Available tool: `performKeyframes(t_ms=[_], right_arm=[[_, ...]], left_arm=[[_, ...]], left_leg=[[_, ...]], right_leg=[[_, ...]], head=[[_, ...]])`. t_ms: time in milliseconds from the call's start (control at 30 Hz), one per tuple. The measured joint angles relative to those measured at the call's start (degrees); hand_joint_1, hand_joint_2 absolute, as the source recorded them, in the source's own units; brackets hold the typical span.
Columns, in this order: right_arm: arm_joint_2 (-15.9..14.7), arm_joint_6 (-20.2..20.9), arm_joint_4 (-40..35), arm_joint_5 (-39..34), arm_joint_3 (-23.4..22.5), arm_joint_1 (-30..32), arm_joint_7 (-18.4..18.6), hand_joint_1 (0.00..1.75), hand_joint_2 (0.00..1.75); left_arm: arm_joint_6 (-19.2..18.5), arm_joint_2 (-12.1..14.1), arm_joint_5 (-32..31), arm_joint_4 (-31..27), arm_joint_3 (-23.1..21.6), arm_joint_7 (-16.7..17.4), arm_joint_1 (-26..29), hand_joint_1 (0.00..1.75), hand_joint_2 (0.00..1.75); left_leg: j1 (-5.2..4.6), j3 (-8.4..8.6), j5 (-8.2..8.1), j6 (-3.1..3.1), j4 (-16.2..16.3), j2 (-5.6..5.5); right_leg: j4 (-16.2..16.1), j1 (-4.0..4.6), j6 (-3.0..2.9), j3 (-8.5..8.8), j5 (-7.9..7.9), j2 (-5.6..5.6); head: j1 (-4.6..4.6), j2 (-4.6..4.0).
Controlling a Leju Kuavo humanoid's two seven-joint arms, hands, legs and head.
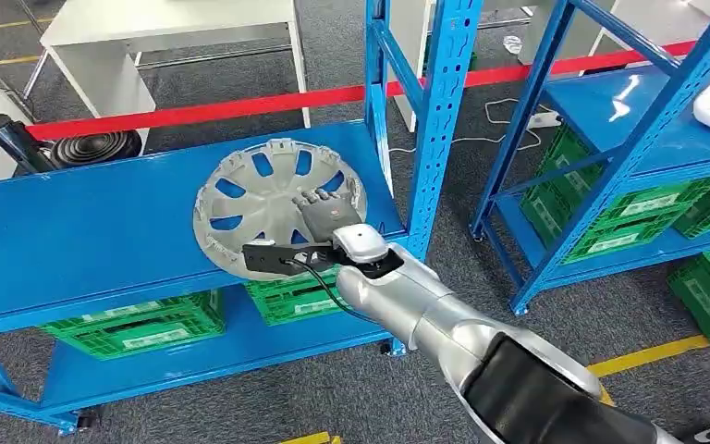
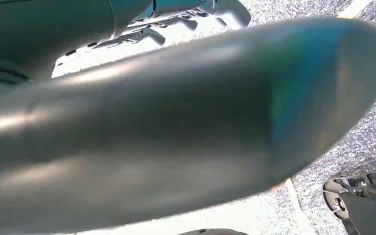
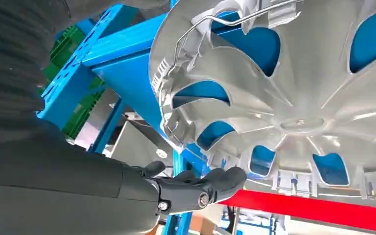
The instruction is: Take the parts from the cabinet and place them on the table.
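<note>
Your right hand (image 1: 325, 215) is out over the blue shelf (image 1: 83, 231) of the cabinet, held above the silver hubcap (image 1: 259, 199). The hubcap sits inner face up on that shelf, close to the blue upright (image 1: 439, 111), with its near edge at or just past the shelf's front lip. In the head view your fingers (image 1: 319, 197) are spread above the hubcap's middle, palm down, arm coming in from lower right. In the right wrist view the thumb (image 3: 196, 188) and dark fingertips sit just beside the hubcap's clip-lined rim (image 3: 169, 88), with a gap still visible between thumb and rim. The hand neither grips the part nor rests on it.

The left wrist view is blocked by a blurred grey body part up close; you get some carpet and nothing usable on the left hand, so its finger state can't be told.

Around you: green crates (image 1: 139, 326) on the lower shelf under the hubcap, more green crates (image 1: 629, 217) in the second blue rack to the right, a red barrier tape (image 1: 240, 106) behind the shelf, and a white table (image 1: 171, 23) beyond it.
</note>
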Motion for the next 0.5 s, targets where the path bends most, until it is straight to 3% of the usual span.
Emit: performKeyframes(t_ms=[500], right_arm=[[0.04,0.72,1.62,-1.07,0.0,4.28,-1.18,0.0,1.75]], left_arm=[[0.33,0.0,-0.61,0.0,0.26,0.57,-0.1,0.0,0.0]], left_leg=[[0.0,-0.01,-0.01,0.01,0.0,-0.01]], right_leg=[[-0.01,0.0,0.01,0.02,-0.01,-0.01]], head=[[0.0,0.0]])
